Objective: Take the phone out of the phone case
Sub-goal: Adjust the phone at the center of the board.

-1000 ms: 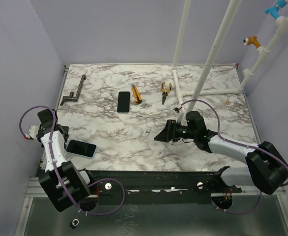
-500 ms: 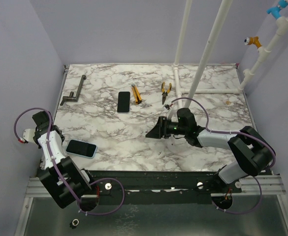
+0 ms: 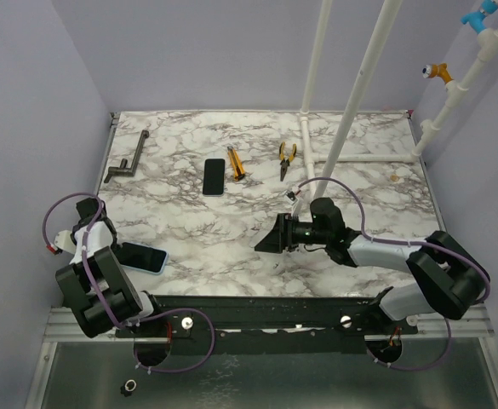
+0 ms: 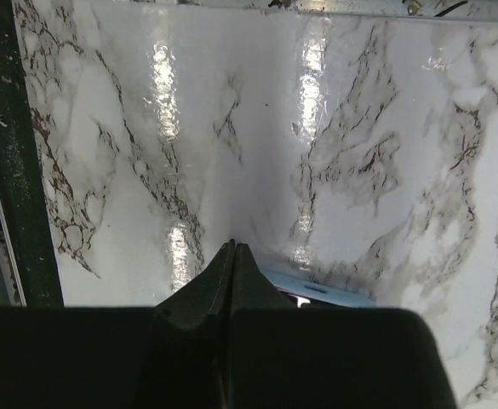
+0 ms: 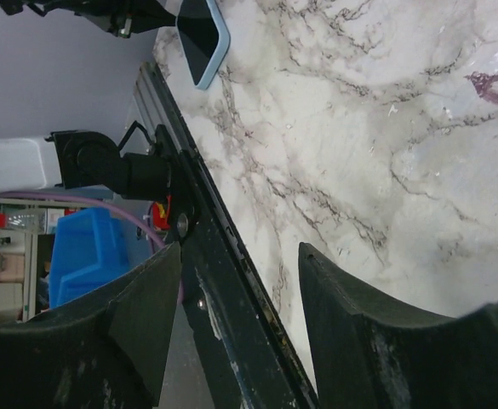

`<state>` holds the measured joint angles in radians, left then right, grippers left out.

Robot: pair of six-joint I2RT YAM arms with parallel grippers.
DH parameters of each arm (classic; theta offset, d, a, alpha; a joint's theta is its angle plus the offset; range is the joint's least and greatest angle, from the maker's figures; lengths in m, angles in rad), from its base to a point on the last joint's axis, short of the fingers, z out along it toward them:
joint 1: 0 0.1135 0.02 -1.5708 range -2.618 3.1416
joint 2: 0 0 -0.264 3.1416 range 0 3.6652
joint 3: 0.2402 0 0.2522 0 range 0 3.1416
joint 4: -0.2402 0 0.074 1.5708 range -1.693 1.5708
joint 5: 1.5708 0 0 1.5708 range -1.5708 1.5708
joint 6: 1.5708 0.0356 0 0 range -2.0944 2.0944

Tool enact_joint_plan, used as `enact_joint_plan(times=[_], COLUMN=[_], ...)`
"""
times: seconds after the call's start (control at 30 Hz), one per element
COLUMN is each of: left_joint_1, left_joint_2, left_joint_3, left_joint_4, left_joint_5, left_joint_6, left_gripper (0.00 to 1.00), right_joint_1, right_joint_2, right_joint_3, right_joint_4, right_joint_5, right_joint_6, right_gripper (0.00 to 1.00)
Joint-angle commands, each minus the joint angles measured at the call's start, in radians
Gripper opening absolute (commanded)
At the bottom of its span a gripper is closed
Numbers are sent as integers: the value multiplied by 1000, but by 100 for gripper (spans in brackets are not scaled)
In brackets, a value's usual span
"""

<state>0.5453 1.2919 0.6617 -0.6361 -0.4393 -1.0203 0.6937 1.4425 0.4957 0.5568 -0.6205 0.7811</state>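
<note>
Left gripper (image 4: 232, 249): jaws fully closed, fingertips pressed together with nothing between them, low over the near left corner of the marble table (image 3: 197, 226). The phone (image 3: 138, 256) sits screen up inside the light-blue phone case (image 3: 161, 262), flat on the table just beside those tips. Right gripper (image 5: 240, 251): jaws partly apart and empty, hovering over the near middle of the table, well apart from the phone case; a second dark handset (image 3: 214, 176) and yellow-handled pliers (image 3: 288, 156) lie farther back.
</note>
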Motion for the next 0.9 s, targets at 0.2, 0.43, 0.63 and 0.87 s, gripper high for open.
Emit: enact_joint_plan(times=[0.2,0.43,0.63,0.87], left_joint_1=[-54,-113,-295,-523], left_joint_2=[62,121,151,205], left_joint_3=[-15,-16,-25,-4], left_joint_4=[42,68,81,82], left_joint_5=[-5,17,40,36], left_joint_6=[-77,-90,-182,-265], left_gripper=[0,0,0,0], right_joint_1=[7,7,7,7], right_joint_2=[-218,-286,-309,-341], right_joint_3=[-48,-53,-45,-61], right_joint_4=[-144,-198,-243,-256], right_joint_5=[40,62,75,94], right_joint_6=[-81,-90,-109,-106], right_gripper=[63,63,63,63])
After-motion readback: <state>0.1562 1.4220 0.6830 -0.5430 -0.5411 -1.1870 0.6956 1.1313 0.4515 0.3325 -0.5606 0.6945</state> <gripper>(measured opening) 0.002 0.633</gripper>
